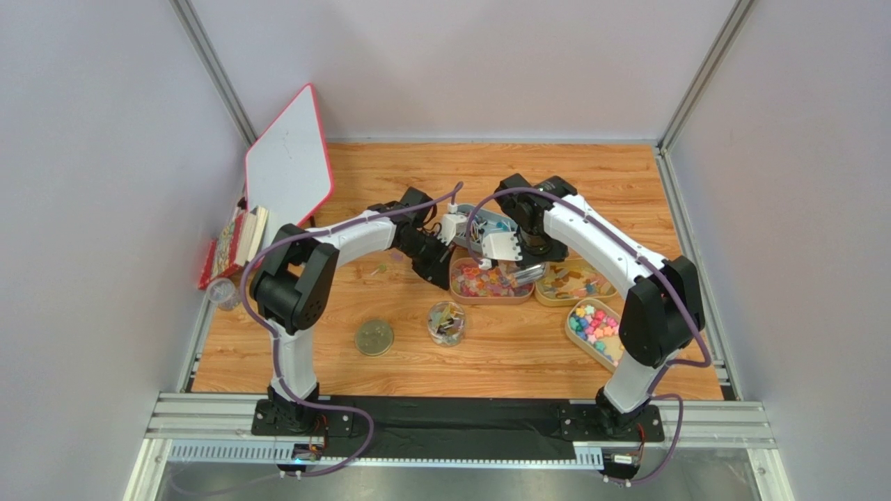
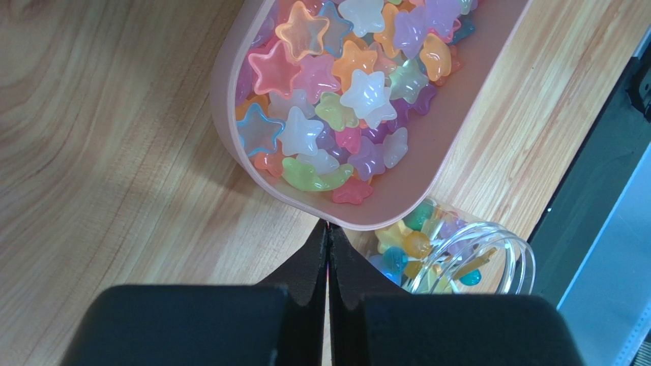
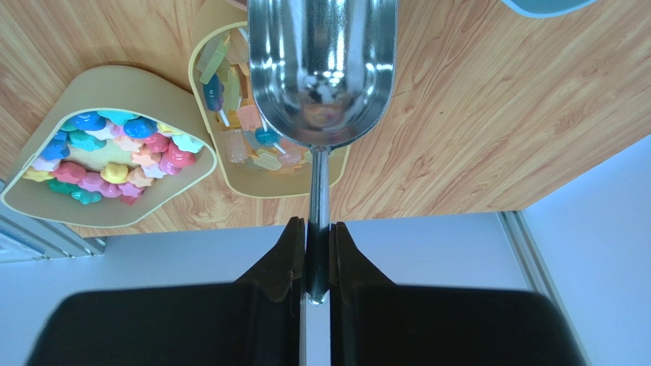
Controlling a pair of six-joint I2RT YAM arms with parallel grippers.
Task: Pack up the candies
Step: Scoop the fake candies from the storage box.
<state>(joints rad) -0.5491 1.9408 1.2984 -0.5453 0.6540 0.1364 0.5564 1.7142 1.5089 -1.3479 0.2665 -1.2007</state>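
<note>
Scooping step: right gripper (image 3: 319, 232) clamps the empty scoop (image 3: 321, 69); left gripper (image 2: 328, 236) is pressed together, empty. Next, dig into the candies (image 2: 336, 99).

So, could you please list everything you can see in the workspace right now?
star candies: many, pastel mixed, in the pink tray
chunky candies: many, pink, blue, yellow and green, in a tan tray
mixed candies: many, pale colours, in a second tan tray beneath the scoop
jar: one, clear, some candies inside, centre front
lid: one, round, greyish, left of the jar, apart from it
scoop: one, shiny metal, above the trays
whiteboard: one, white with red rim, leaning at back left
left gripper: black, shut, empty, near the pink tray's rim
right gripper: black, shut on the scoop's handle
</note>
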